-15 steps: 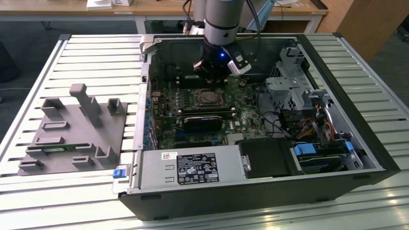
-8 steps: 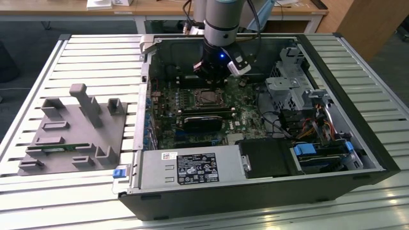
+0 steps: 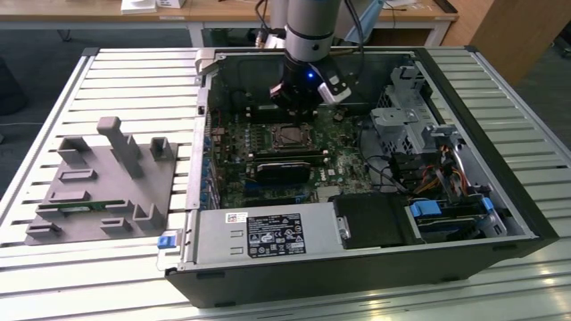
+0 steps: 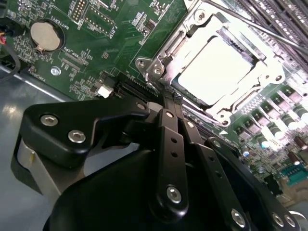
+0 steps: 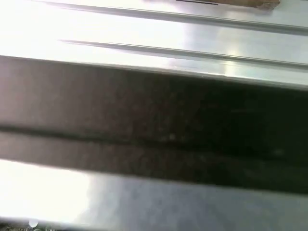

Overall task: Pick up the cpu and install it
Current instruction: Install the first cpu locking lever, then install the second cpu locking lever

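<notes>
Presently, the findings by item:

Arm: the arm (image 3: 308, 27) reaches down from the far side into the open computer case (image 3: 499, 200), which lies on a slatted metal table (image 3: 134, 80).
Gripper: in the exterior view the gripper (image 3: 295, 110) hangs just above the motherboard (image 3: 237, 167), beside the socket's far edge. In the second wrist view its black linkage bars (image 4: 171, 159) converge toward the socket frame — the jaws are shut, and nothing is seen held.
Cpu: the cpu (image 4: 216, 70) lies flat inside the metal socket frame (image 4: 159, 67) on the motherboard, its pale top facing up; in the exterior view it shows as a dark square (image 3: 291, 136) near the board's middle.
Retention lever: a thin rod (image 4: 269, 31) runs past the socket's edge.
Other board items: a coin cell battery (image 4: 44, 36) sits well apart from the socket.
Fixture: a grey parts tray (image 3: 98, 194) rests on the table at the exterior view's left.
First wrist view: blurred bright and dark bands — nothing identifiable.
</notes>
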